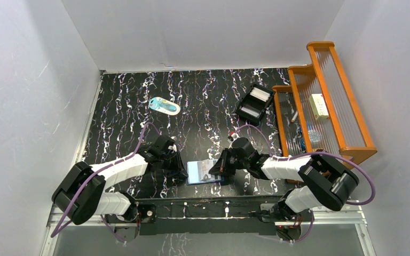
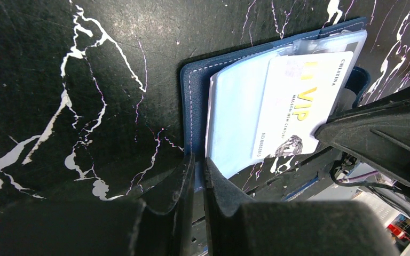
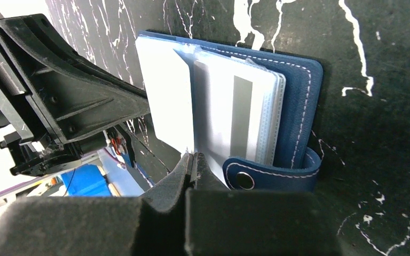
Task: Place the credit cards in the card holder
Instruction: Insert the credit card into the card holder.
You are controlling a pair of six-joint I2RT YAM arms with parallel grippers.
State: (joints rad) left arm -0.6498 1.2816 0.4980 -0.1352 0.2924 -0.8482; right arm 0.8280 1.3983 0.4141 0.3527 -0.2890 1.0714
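Two pincers meet at the top view's lower middle: my left pincer (image 2: 196, 164) clenches the open card holder (image 2: 192, 90) by its navy edge, my right pincer (image 3: 193, 158) clenches a white credit card (image 2: 293, 101) lying on it.

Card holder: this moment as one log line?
card holder: lying open | left gripper: shut on its cover edge | right gripper: shut on white card over it

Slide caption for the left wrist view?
Left hand pinches the edge of the open navy card holder; a white VIP card lies across its clear pockets.
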